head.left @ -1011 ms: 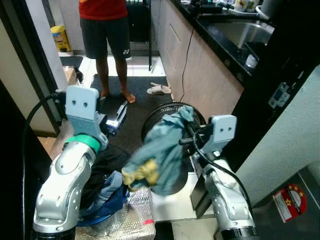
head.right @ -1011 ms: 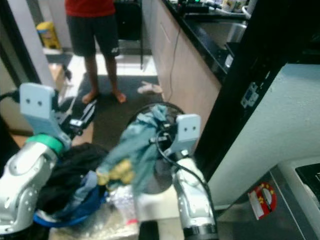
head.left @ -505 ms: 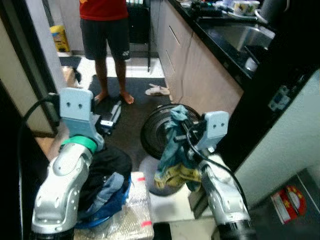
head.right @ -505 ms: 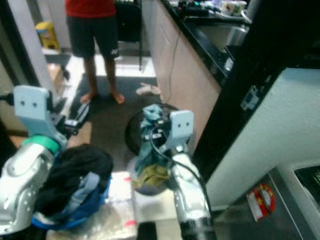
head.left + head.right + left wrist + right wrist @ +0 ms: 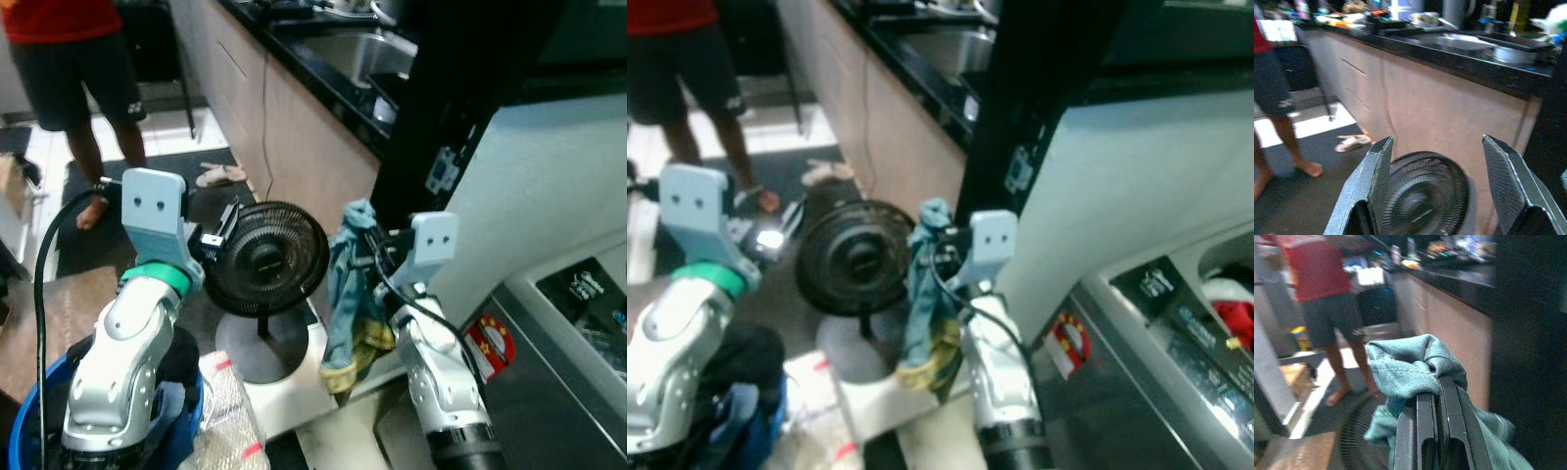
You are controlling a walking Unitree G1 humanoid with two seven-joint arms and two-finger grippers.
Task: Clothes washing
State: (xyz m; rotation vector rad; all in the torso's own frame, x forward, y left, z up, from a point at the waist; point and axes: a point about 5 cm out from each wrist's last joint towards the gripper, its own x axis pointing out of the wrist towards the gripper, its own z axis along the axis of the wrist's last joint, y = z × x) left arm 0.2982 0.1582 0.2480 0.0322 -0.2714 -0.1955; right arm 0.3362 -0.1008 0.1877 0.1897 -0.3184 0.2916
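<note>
Gripping teal cloth — right gripper, pinched

Home kitchen, black countertop, sink, washing machine

I saw dim, uneven indoor light; the right eye view was soft, both wrist views blurred, the white floor tiles glaring.

I note two silver arms of rounded, jointed segments. The left arm carries a green ring below a pale blue-grey wrist block with two dark screw holes; a black cable loops beside it. The right arm has a matching block and black cabling.
</note>
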